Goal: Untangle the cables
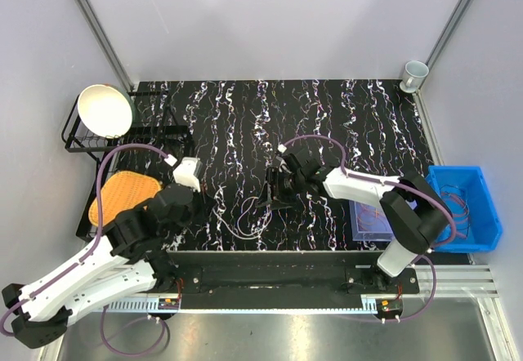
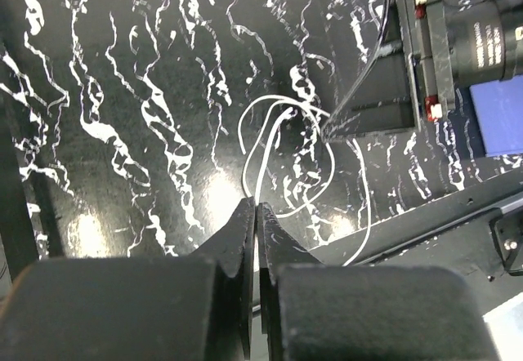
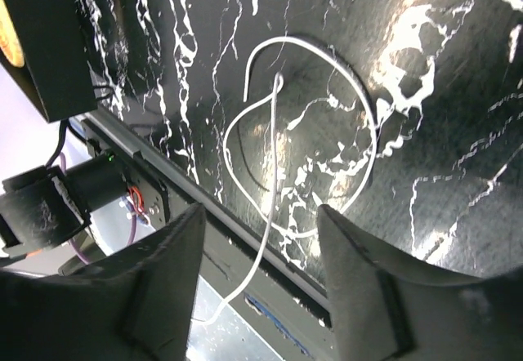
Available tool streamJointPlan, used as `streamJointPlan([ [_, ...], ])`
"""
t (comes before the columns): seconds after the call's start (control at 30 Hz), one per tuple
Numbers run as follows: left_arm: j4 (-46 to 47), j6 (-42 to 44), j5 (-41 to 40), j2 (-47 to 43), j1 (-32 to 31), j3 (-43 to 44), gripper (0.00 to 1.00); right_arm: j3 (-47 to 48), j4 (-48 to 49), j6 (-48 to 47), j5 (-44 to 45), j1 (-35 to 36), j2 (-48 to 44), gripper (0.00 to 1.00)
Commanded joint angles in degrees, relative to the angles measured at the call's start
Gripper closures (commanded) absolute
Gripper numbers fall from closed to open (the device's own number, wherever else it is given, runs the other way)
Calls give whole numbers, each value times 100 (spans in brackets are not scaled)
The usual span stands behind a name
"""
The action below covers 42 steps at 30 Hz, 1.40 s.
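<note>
The cable [image 2: 298,114], a thin pale wire in loose overlapping loops, lay near the front edge of the black marbled table [image 1: 327,108], with open tabletop behind it toward the walls. The right gripper [image 3: 260,214] hung over the loops with jaws apart and empty. The left gripper [image 2: 255,207] was pressed closed, the wire running up to its tips. Only the top view showed the blue bin [image 1: 489,214] at the table's right edge.

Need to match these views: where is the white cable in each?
Top external: white cable, lower centre.
Left wrist: centre, just beyond the left gripper.
Right wrist: centre, one strand running into the open right gripper.
Shared landmark: table's front edge.
</note>
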Motion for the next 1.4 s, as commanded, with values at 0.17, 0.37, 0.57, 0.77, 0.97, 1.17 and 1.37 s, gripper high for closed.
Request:
streamJointPlan([
  [0.17,93,-88,-277,-125,-9,-125,100,348,225,123,83,92,257,51],
  [0.37,93,-79,-330,-108,-9,-161,100,471,207,131,13,118,319,83],
  [0.57,-144,52,-374,-3,-9,128,47,953,-425,-228,354,118,12,100],
  [0.77,-540,334,-918,6,-18,411,13,1788,-1330,-676,1013,118,-507,100],
  [0.97,-522,308,-1016,-11,-9,340,12,2474,-2033,-1054,1708,118,-964,100],
  [1.17,-531,360,-989,-90,-9,384,11,3116,-2710,-1458,2620,118,-1298,100],
  [1.37,-522,360,-1060,-143,-9,340,11,3625,-3150,-1784,3694,118,-1720,100],
])
